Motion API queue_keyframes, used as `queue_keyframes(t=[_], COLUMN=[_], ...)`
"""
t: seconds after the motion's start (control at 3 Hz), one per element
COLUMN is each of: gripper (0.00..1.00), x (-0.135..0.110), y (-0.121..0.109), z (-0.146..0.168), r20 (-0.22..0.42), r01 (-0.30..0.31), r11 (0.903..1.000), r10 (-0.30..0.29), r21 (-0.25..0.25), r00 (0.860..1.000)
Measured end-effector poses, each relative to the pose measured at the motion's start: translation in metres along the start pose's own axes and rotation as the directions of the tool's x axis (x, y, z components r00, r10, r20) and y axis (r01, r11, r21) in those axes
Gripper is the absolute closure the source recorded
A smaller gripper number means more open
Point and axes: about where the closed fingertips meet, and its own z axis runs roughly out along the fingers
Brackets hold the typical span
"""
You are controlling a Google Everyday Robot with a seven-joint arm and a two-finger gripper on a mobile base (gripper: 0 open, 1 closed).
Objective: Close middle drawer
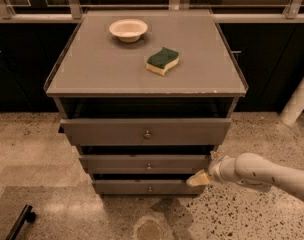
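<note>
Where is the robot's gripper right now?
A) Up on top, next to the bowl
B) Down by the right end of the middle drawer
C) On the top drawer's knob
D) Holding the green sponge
B: the gripper is low down beside the right end of the middle drawer, well below the bowl and the sponge, which sit untouched on top of the cabinet.

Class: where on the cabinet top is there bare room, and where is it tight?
Bare: front-left of cabinet top, before the bowl, left of the sponge. Tight: between bowl and sponge; hand crowds the middle drawer's right end.
</note>
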Motion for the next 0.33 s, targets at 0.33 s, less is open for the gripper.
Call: queue_keyframes(t=[0.33], gripper=[0.0], x=[0.0], y=[0.0], z=[0.0], r20=[0.0], r01=[0.0], r11=[1.0], r10=[0.0], r21=[0.0], r00=[1.0])
